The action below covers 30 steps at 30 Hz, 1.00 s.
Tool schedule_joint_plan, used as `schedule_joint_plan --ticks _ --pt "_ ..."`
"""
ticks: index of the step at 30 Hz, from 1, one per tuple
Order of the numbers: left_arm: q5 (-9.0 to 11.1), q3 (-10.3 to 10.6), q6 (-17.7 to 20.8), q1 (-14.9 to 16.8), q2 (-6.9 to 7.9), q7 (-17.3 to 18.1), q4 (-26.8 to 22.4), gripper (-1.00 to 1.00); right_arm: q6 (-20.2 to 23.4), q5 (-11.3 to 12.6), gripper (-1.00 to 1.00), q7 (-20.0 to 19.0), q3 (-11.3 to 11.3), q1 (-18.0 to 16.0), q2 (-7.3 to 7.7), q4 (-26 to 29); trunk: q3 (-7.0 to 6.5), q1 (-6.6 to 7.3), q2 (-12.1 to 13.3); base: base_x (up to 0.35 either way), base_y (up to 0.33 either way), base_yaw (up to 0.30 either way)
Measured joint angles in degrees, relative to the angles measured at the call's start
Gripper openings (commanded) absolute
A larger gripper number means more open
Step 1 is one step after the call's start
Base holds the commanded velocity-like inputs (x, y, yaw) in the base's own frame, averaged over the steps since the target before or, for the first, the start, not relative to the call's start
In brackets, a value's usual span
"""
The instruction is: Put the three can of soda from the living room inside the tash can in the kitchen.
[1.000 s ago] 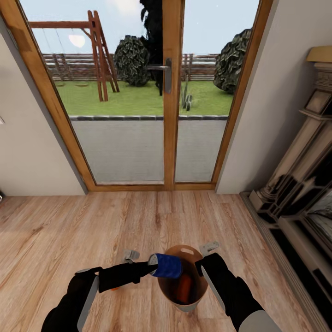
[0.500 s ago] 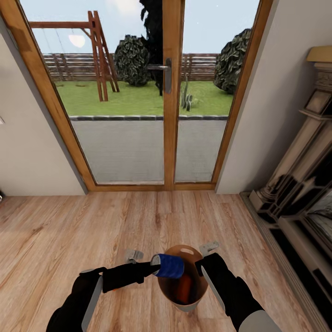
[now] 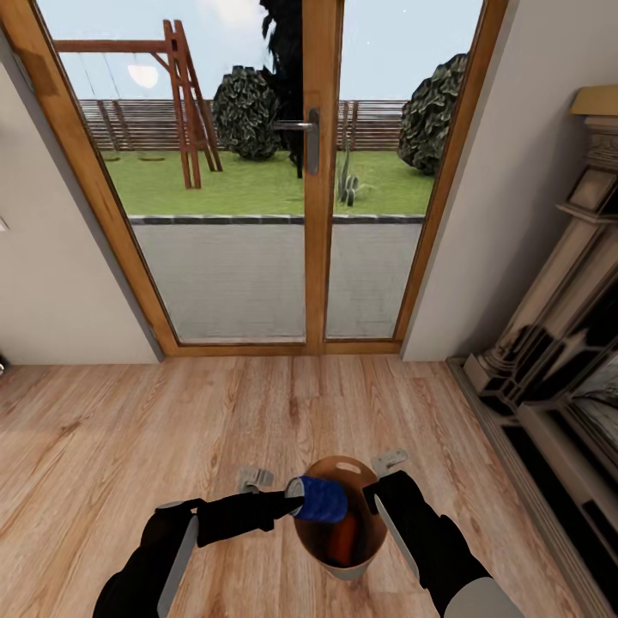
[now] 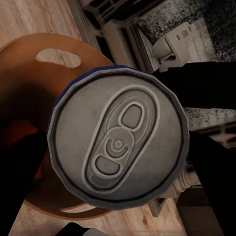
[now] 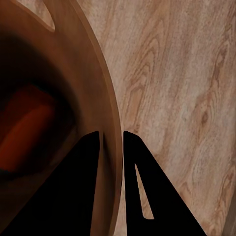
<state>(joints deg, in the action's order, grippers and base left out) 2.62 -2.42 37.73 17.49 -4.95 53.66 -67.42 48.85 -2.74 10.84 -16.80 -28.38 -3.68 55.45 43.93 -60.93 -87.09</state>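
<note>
While the robot faces the glass doors, the scene reads from its left to its right as follows.

Left arm: the black left gripper (image 3: 296,500) is clamped on the dark blue cylindrical soda can with a silvery top (image 3: 319,499), holding it on its side.
Blue can position: it hangs over the left part of the bin's mouth, above the rim, not yet released; the left wrist view shows its pull-tab lid (image 4: 118,141) facing the camera with the bin behind it.
Bin: the round tan-brown trash can with a darker brown inside (image 3: 360,562) stands on the light wood plank floor (image 3: 129,429), its oval hand slot (image 3: 348,468) on the far wall.
Bin contents: an orange-red soda can (image 3: 343,536) lies inside, near the bottom.
Right arm: the black right gripper (image 5: 111,142) pinches the bin's thin wall, one finger inside and one outside.
Handling, judged: the can looks light, rigid and smooth, so a side grip across its body suits it; squeezing hard could dent the thin shell.
Bin handling, judged: it seems light enough to tip, so the rim hold steadies it.
Third can: cannot tell where it is.
</note>
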Motion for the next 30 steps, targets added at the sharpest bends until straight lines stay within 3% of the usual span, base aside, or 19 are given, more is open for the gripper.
schedule_joint_plan --ticks 3,4,23,26,30 --pt "-0.01 0.08 0.0 0.0 -0.04 -0.01 0.01 -1.0 0.0 0.0 -1.0 0.0 0.0 0.0 0.0 0.0 0.0 0.0 0.0 0.0 0.0 0.0" --pt "0.0 0.09 0.0 0.0 -0.04 -0.01 0.01 1.0 0.0 0.0 -1.0 0.0 0.0 0.0 0.0 0.0 0.0 0.0 0.0 0.0 0.0 0.0" --pt "0.16 0.1 -0.02 0.0 0.05 0.49 -0.12 1.0 0.02 -0.14 -1.0 0.01 0.0 0.0 0.0 0.0 0.0 0.0 0.0 0.0 0.0 0.0" --pt "0.32 -0.01 0.0 0.0 0.2 2.44 -0.15 1.0 -0.01 0.08 -1.0 -0.02 0.0 0.0 0.0 0.0 0.0 0.0 0.0 0.0 0.0 0.0" --pt "0.32 -0.22 -0.01 0.0 1.18 9.64 -0.16 1.0 0.01 -0.07 -1.0 0.01 0.0 0.0 0.0 0.0 0.0 0.0 0.0 0.0 0.0 0.0"
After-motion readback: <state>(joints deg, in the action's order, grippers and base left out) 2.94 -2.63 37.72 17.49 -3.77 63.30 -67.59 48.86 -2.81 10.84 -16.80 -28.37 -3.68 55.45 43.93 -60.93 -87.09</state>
